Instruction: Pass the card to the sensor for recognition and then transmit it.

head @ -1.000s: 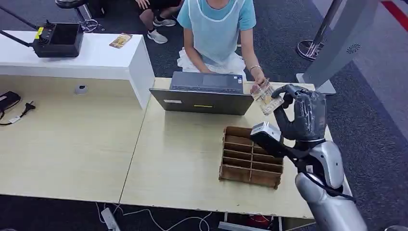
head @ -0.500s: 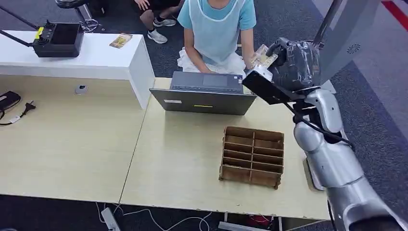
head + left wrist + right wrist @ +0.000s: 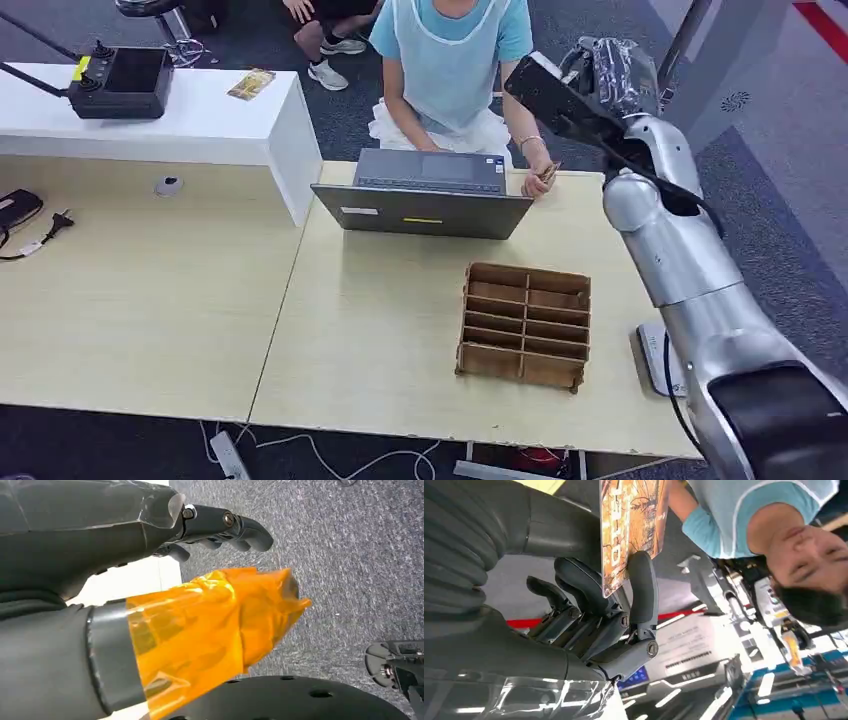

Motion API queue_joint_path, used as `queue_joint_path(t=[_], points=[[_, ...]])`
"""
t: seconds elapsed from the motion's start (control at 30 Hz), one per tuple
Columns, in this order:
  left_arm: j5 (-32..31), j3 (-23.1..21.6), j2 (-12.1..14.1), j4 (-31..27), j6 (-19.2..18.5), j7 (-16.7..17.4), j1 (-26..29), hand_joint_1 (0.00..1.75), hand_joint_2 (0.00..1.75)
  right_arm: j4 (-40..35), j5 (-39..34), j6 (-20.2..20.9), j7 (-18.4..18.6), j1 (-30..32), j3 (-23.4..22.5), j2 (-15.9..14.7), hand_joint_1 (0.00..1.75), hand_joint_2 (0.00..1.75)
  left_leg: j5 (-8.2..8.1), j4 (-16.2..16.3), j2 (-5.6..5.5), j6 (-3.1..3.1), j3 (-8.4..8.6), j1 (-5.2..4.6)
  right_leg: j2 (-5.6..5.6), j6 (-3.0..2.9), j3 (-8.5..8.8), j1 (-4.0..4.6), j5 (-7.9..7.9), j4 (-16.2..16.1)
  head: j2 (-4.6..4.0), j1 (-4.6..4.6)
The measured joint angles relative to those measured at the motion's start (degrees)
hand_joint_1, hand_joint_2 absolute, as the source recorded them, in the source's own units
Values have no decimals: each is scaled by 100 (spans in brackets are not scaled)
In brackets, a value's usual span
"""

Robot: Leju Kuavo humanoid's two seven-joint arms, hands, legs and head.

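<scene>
The card [image 3: 631, 527], printed in orange and brown, stands pinched between the thumb and the dark fingers [image 3: 642, 587] of the right hand [image 3: 612, 75]; in the head view that hand is raised off the tabletop, above its far right corner and beside a grey slanted panel [image 3: 725, 85].

Left to right in the head view: a black plug and cable [image 3: 45, 232] lie at the left edge of the left tabletop [image 3: 130, 300]. Beyond it a white counter [image 3: 200, 125] carries a black device [image 3: 120, 82] and a small printed card [image 3: 250, 84] near its right end. A small round fitting [image 3: 167, 185] sits at the foot of the counter.

On the right tabletop [image 3: 380, 330], an open grey laptop [image 3: 425, 195] stands along the far edge. A person in a light blue top [image 3: 450, 50] sits behind it; the person's hand [image 3: 540, 178] rests just right of the laptop, holding a small brown object, too small to identify. A brown cardboard divider tray [image 3: 525, 323] with several compartments sits toward the near right corner, apart from the laptop. A flat white item [image 3: 660, 360] lies at the right edge, partly hidden by the silver right arm [image 3: 690, 260].

The left hand [image 3: 100, 580] shows in its wrist view above grey carpet [image 3: 350, 555], fingers [image 3: 235, 527] extended, thumb wrapped in orange film [image 3: 210, 625], nothing held.
</scene>
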Motion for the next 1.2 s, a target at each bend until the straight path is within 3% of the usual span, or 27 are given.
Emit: queue_joint_path(t=[0.67, 1.2], points=[[-155, -195, 0, 0, 2, 15, -3, 0, 0, 2337, -108, -22, 592, -777, -341, 236, 175, 175, 0, 4, 0, 0, 1, 0, 1, 1, 0, 0, 1, 0, 0, 2], [-203, -276, -4, 0, 2, 33, -25, 0, 0, 2919, -42, -70, 767, -800, -553, 217, 175, 175, 0, 4, 1, 0, 4, 0, 4, 1, -1, 0, 2, 0, 0, 2]])
